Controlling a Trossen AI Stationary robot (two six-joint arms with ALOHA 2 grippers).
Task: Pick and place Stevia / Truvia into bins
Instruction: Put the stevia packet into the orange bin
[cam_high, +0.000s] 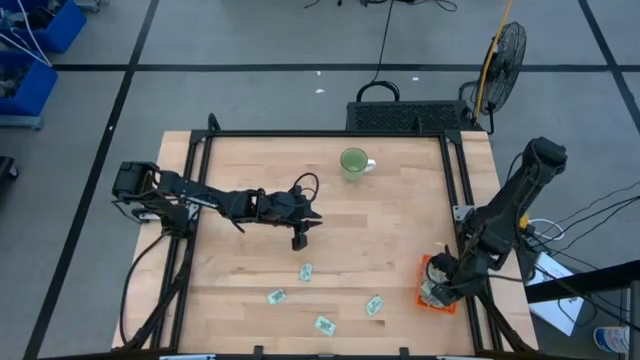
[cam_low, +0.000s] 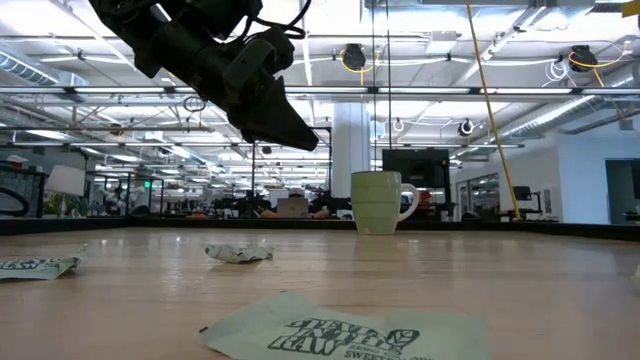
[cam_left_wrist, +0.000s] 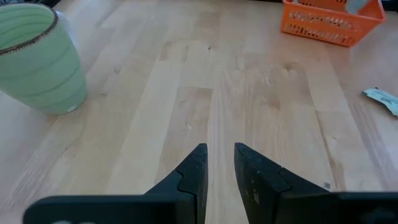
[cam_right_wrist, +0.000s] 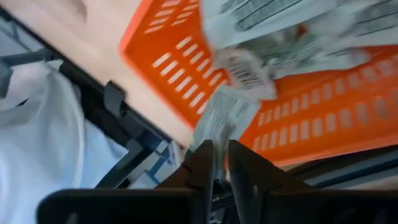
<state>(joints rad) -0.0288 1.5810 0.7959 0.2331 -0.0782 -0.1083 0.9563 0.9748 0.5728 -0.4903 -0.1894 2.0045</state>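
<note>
Several pale green and white sachets lie flat on the wooden table near its near edge: (cam_high: 306, 271), (cam_high: 277, 296), (cam_high: 323, 324), (cam_high: 375, 305). The low view shows one sachet close up (cam_low: 350, 335) and a crumpled one (cam_low: 238, 253). The orange tray (cam_high: 425, 297) sits by the right edge with sachets in it (cam_right_wrist: 261, 56). My right gripper (cam_high: 437, 290) is at the tray, shut on a sachet (cam_right_wrist: 225, 115). My left gripper (cam_high: 300, 238) hovers partly open above the table's middle, holding nothing (cam_left_wrist: 219, 163). My right gripper pinches a sachet by one end (cam_right_wrist: 216, 138) between its two fingers. The rest of the sachet reaches out past the fingertips over the orange tray's slotted wall (cam_right_wrist: 180, 68), toward the sachets piled inside. Whether its far end rests on the tray, I cannot tell.
A round green mug (cam_high: 353, 163) stands near the far edge, right of centre, also seen in the left wrist view (cam_left_wrist: 37, 56). A black frame runs along the table's edges (cam_high: 455, 190). Bare wood lies between the left gripper and the tray.
</note>
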